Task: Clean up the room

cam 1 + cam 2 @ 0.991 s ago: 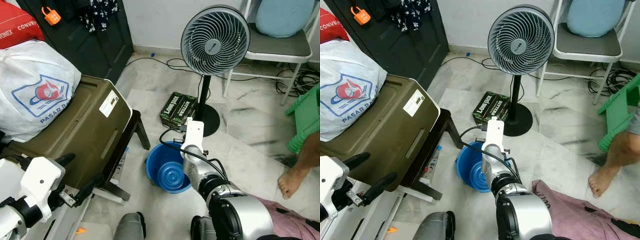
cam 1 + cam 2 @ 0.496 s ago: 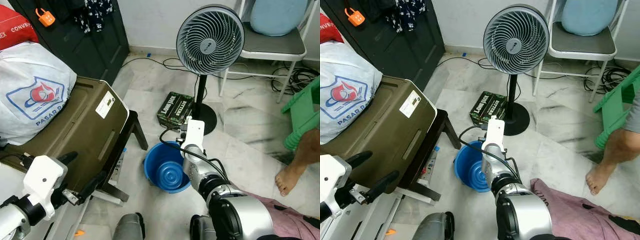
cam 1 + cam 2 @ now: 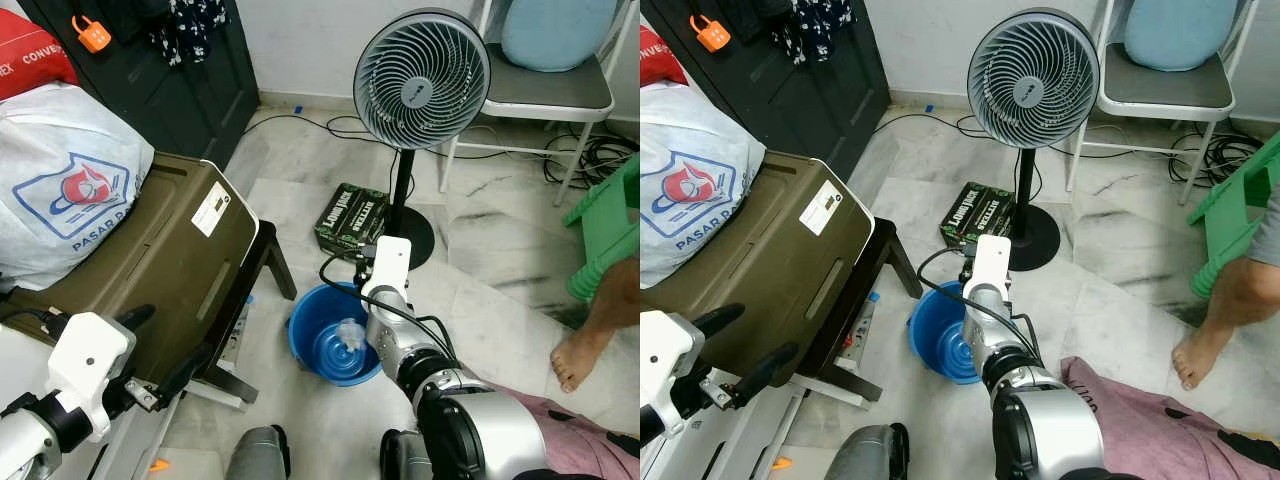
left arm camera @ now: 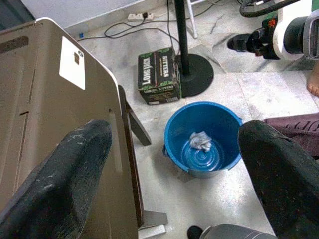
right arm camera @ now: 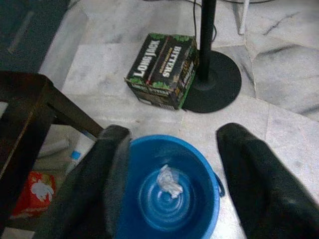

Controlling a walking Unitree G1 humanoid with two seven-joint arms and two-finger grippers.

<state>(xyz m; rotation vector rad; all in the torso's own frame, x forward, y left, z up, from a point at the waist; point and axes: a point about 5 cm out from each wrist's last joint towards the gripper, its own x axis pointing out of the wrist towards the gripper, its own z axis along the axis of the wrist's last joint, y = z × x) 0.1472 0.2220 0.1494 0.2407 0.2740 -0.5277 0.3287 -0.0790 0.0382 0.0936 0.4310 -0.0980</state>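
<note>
One wad (image 5: 169, 180) in bucket (image 5: 205, 209); right claw (image 5: 172, 149) wide above. I'd lift clear slowly; left claw (image 4: 169, 164) wide, idle.

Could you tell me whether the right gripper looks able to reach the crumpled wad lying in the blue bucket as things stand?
Probably yes. The right gripper hangs open directly above the blue bucket, and the crumpled wad lies uncovered on its bottom between the fingers' line of sight. Nothing sits over the bucket's mouth; only its depth might limit the descent.
</note>
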